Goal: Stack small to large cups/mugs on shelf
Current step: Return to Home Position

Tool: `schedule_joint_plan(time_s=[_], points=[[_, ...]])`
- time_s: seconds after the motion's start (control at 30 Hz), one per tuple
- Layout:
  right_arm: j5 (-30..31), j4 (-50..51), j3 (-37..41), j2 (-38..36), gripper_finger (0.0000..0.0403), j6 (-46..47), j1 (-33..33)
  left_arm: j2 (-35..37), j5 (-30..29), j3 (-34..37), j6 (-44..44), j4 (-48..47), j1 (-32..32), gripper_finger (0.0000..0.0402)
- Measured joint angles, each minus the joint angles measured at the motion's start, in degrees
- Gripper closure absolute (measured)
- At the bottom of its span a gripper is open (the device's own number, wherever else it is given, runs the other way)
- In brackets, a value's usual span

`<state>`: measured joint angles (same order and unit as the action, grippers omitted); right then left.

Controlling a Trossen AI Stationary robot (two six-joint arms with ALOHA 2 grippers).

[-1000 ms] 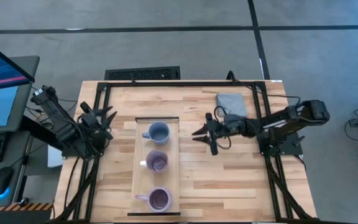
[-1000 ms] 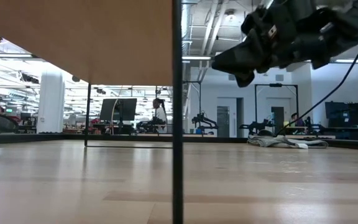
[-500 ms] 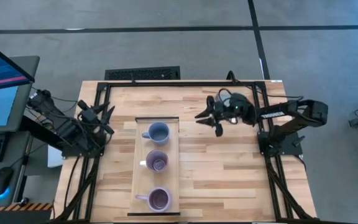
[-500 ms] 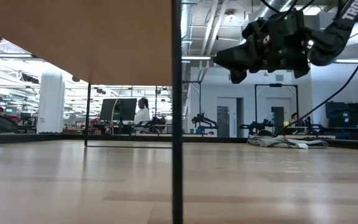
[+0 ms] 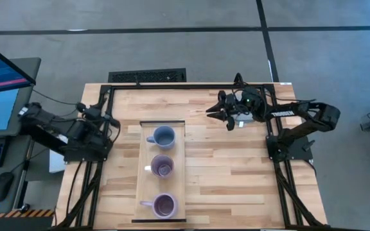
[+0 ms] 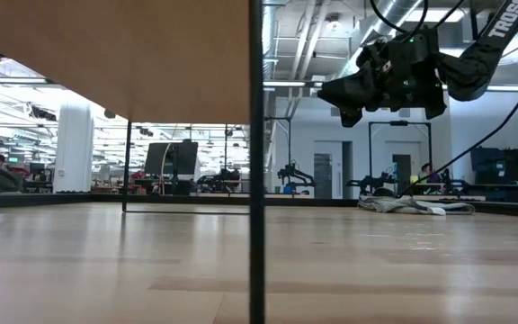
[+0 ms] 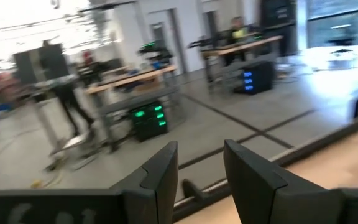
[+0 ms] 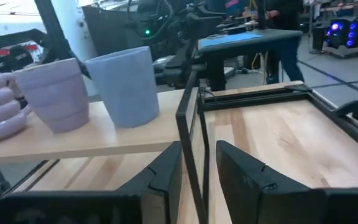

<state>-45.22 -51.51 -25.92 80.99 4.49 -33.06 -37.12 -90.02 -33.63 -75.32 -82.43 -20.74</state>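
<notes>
The shelf (image 5: pixel 144 168) is a long pale board raised on thin dark legs, left of the table's middle. Three mugs stand on it by their bases, in a row from far to near: a blue-grey mug (image 5: pixel 164 136), a purple mug (image 5: pixel 162 165) and a second purple mug (image 5: pixel 164 205). In the right wrist view the blue-grey mug (image 8: pixel 126 87) and a lavender mug (image 8: pixel 53 93) stand side by side. My right gripper (image 5: pixel 214 111) hovers open at the far right, above the table, fingers toward the shelf. My left gripper (image 5: pixel 110 120) is open, left of the shelf's far end.
A grey cloth (image 6: pixel 410 205) lies on the table at the far right, under my right arm. A black frame (image 5: pixel 191 86) runs around the table's edges. A black floor grille sits beyond the far edge. Bare wood (image 5: pixel 230 173) stretches right of the shelf.
My right gripper has swung toward the table's far edge, staying above the table and holding nothing. My left arm has swung about at the table's left edge, its gripper staying near the shelf's far end. The mugs and shelf have kept still.
</notes>
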Motion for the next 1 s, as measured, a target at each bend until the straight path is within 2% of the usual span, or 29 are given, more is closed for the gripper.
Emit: schedule_joint_plan(time_s=[0.17, 0.23, 0.37, 0.53, 0.83, 1.0], points=[[-1.46, -0.04, -0.01, 0.00, 0.0280, 0.02, 0.07, -0.04, 0.02, 0.00, 0.14, 2.88, 7.88, 0.0280], [-1.48, -0.04, -0.01, 0.00, 0.0280, 0.02, 0.07, -0.78, -0.01, 0.00, 3.38, 5.56, 9.38, 0.0280], [-1.86, -0.07, -0.01, 0.00, 0.0280, -0.04, -0.13, -3.15, 0.00, 0.00, 10.90, 12.65, 9.76, 0.0280], [-6.12, -0.60, -0.01, -0.02, 0.0280, -0.30, -2.00, -7.91, 0.02, -0.02, 18.42, 18.20, 9.76, 0.0280], [-12.17, -0.87, 0.00, -0.02, 0.0280, -0.44, -5.56, -9.51, 0.01, -0.02, 9.58, 15.39, 9.57, 0.0280], [-15.23, -0.87, 0.00, -0.02, 0.0280, -0.43, -7.60, -9.38, -0.02, -0.02, 11.29, 16.01, 6.42, 0.0280]])
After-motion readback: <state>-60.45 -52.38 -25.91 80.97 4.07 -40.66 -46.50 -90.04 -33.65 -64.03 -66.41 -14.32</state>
